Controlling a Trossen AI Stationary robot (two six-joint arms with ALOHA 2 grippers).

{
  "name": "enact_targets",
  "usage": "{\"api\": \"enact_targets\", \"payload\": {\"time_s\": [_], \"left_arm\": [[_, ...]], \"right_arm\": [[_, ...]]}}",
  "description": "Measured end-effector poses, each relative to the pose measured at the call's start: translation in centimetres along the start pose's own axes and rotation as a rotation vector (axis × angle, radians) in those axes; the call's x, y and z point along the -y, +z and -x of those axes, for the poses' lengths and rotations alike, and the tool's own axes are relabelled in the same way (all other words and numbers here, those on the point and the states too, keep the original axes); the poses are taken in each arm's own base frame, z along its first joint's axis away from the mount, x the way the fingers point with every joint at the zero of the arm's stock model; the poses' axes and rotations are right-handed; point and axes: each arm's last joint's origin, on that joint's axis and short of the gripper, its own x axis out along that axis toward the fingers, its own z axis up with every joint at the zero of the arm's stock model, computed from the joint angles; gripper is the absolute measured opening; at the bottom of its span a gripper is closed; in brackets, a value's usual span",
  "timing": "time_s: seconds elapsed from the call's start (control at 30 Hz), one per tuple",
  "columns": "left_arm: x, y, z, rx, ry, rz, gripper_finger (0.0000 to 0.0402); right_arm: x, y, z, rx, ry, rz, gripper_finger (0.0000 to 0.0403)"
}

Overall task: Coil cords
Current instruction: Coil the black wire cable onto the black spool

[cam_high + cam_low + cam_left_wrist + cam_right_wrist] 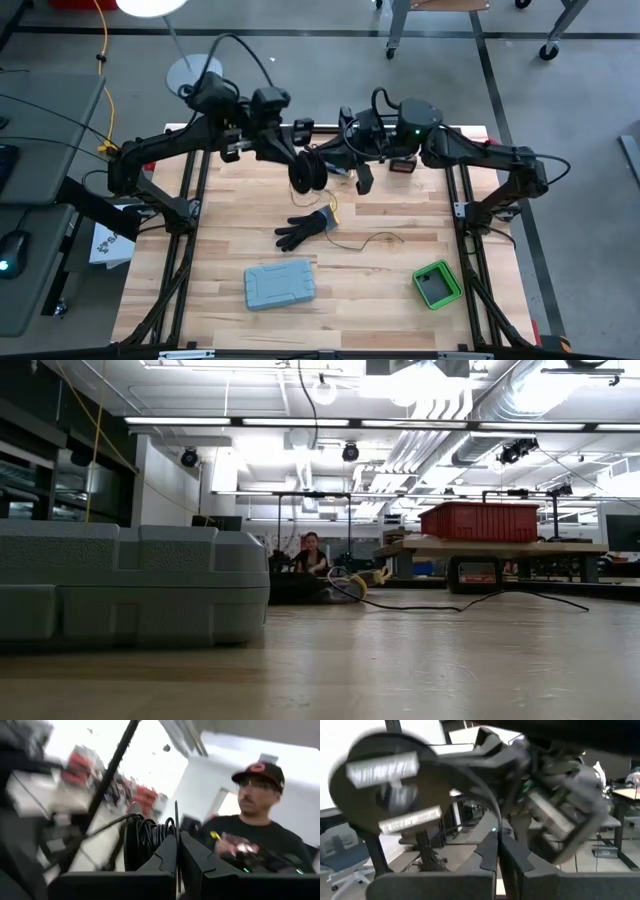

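Note:
The cords are one thin dark wire. Part of it is wound into a small black coil (pixel 307 172) held up over the table's far middle. A loose strand (pixel 375 240) lies on the wood beside a black glove (pixel 305 228). My left gripper (pixel 178 837) is shut on the thin rim of the black spool that holds the coil (pixel 142 840). My right gripper (pixel 498 836) faces it from the table's right, close by, and is shut on a strand. Neither gripper shows in the low view. My left gripper pinches the spool's thin rim (pixel 177 822) between its two fingertips, which point roughly level. The coil's turns stand against the outer side of one finger (pixel 165 855), clear of the table. My right gripper pinches one thin strand (pixel 496 822) between its fingertips, coming level from the table's right side. The strand rises from the fingertips and curves away toward the left arm (pixel 470 765). It is lifted clear of the table.
A grey plastic case (pixel 280 285) lies at the near middle and fills the left of the low view. A green box (pixel 437 284) sits near right. A person (pixel 255 830) stands beyond the table's far edge. A yellow cable (pixel 103 60) hangs off the table at far left.

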Motion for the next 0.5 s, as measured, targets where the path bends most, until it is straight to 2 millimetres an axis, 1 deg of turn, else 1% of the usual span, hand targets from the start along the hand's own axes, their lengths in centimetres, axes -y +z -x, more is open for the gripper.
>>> {"api": "enact_targets", "payload": {"time_s": [0.23, 0.5], "left_arm": [[0.6, 0.8, 0.0, 0.129, -0.005, -0.131, 0.0000], [-0.1, 0.7, -0.5, 0.231, 0.002, -0.176, 0.0000]], "right_arm": [[0.6, -0.7, -1.3, 0.047, 0.008, -0.007, 0.0000], [1.9, -1.7, -3.0, 0.132, 0.004, -0.066, 0.0000]]}}
